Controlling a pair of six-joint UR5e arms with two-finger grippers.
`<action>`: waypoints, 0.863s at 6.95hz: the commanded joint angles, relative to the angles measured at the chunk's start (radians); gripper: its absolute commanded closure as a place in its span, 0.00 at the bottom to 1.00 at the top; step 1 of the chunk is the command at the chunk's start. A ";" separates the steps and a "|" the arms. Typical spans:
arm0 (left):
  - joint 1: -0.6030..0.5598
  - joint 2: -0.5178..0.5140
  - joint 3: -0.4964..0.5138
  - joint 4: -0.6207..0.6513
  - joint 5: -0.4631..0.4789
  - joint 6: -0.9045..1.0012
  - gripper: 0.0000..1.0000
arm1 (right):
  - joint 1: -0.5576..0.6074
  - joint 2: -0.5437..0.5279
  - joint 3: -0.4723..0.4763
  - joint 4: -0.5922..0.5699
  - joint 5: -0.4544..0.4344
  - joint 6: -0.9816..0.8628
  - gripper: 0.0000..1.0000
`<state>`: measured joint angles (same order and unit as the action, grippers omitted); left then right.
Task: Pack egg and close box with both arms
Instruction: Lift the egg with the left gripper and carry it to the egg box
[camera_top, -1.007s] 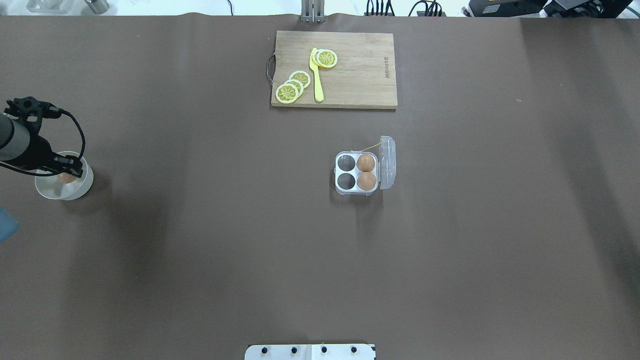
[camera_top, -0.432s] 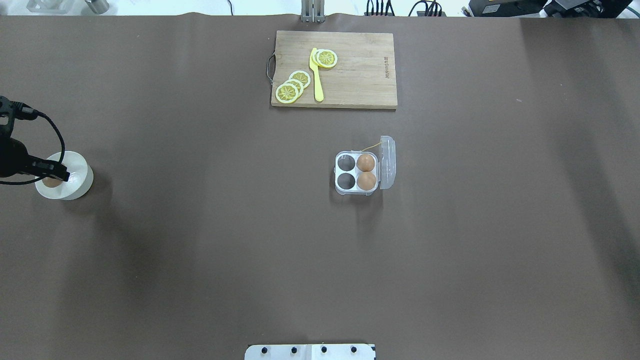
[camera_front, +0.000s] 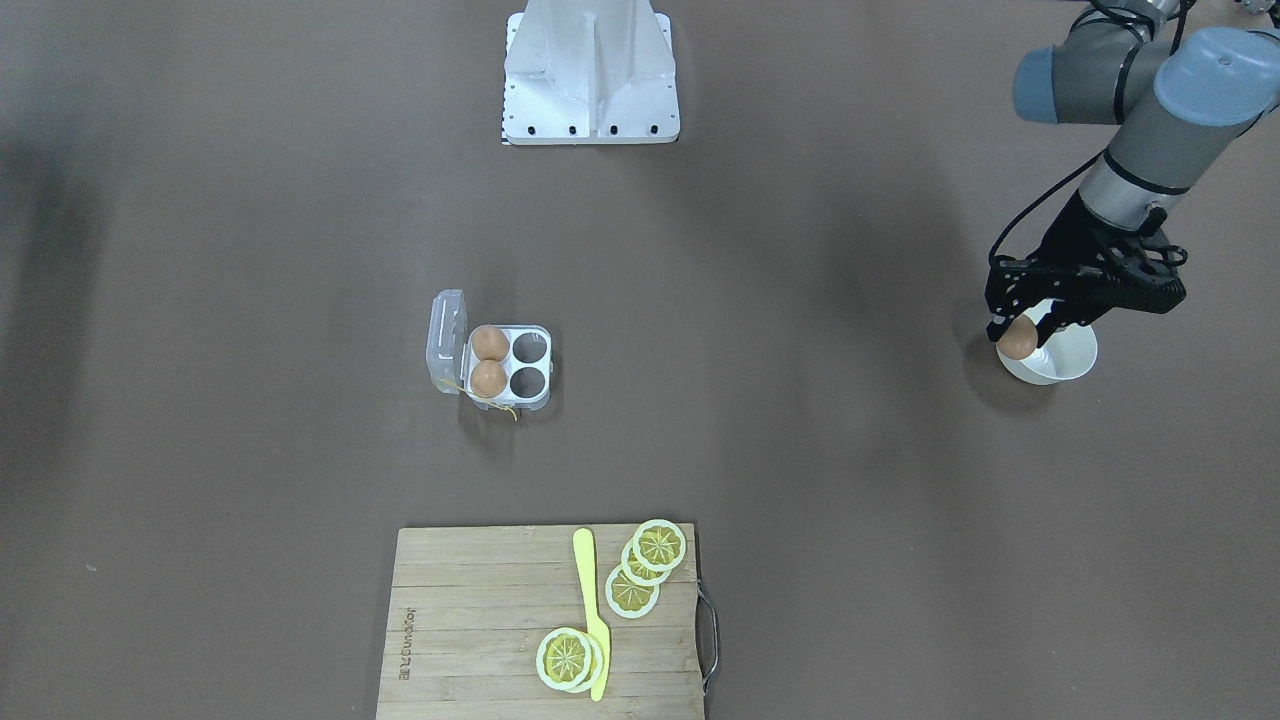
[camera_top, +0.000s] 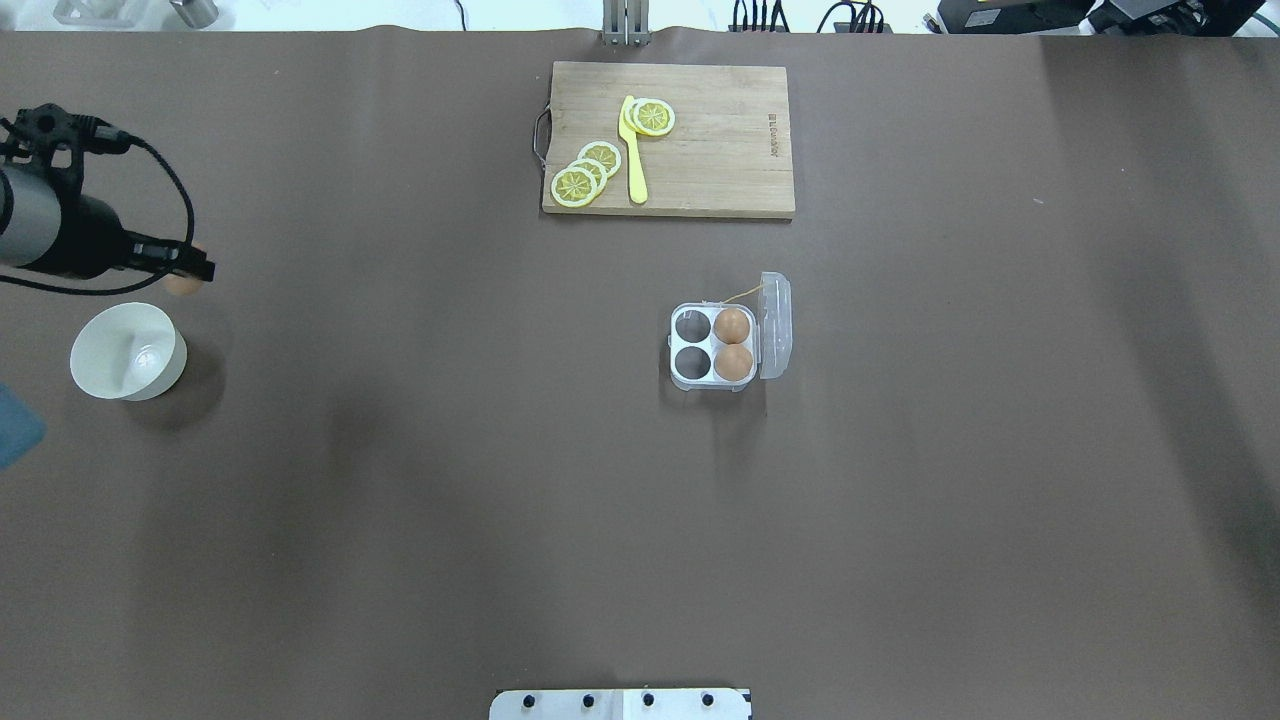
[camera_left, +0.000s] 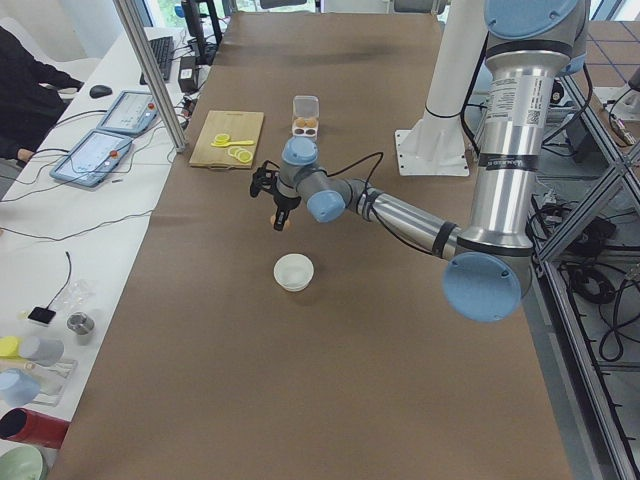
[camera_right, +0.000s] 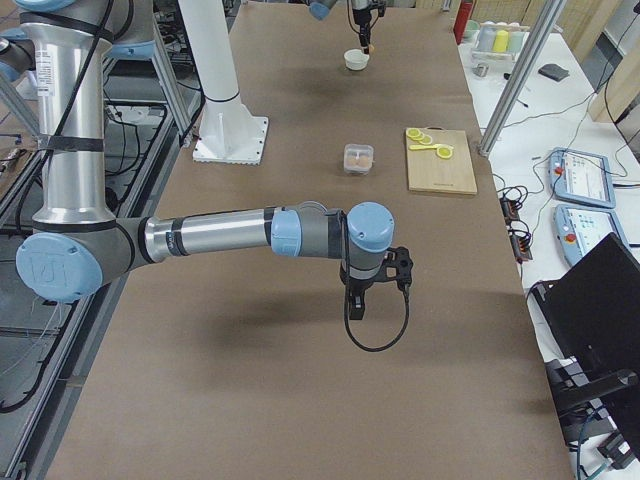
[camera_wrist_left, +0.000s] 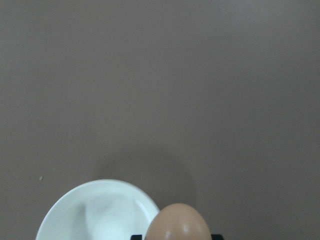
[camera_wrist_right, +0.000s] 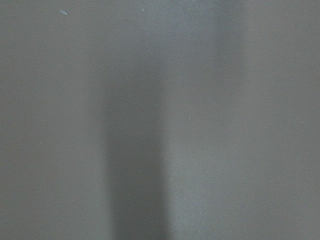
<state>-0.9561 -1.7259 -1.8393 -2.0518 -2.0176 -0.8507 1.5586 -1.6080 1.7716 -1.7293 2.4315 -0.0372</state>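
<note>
My left gripper (camera_top: 190, 272) is shut on a tan-brown egg (camera_top: 182, 284) and holds it in the air just beyond the white bowl (camera_top: 165, 375). The held egg also shows in the front view (camera_front: 1017, 342) and at the bottom of the left wrist view (camera_wrist_left: 177, 222). The clear box (camera_top: 690, 380) stands mid-table with its lid (camera_top: 775, 325) open to the right. Two eggs (camera_top: 731, 325) (camera_top: 733, 361) fill the cups by the lid; the two left cups are empty. My right gripper (camera_right: 353, 308) shows only in the exterior right view, low over bare table; I cannot tell if it is open or shut.
A wooden cutting board (camera_top: 720, 150) with lemon slices (camera_top: 585, 172) and a yellow knife (camera_top: 632, 150) lies at the table's far edge. The bowl (camera_front: 1068, 362) holds nothing. The white stand (camera_front: 590, 70) is at the robot's base.
My left gripper has lifted the egg out of the bowl and carried it up and toward the table's far side. The bowl is left empty. The box has not moved.
</note>
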 joint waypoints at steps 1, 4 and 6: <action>0.058 -0.218 -0.018 0.002 0.099 -0.266 1.00 | 0.001 0.010 0.017 0.004 -0.006 -0.009 0.00; 0.504 -0.387 0.082 -0.002 0.639 -0.368 1.00 | 0.000 0.003 0.042 0.004 0.003 0.005 0.00; 0.571 -0.451 0.175 -0.080 0.722 -0.474 1.00 | 0.000 0.006 0.052 0.005 0.003 0.022 0.00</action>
<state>-0.4384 -2.1437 -1.7183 -2.0723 -1.3673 -1.2749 1.5586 -1.6033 1.8171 -1.7248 2.4335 -0.0253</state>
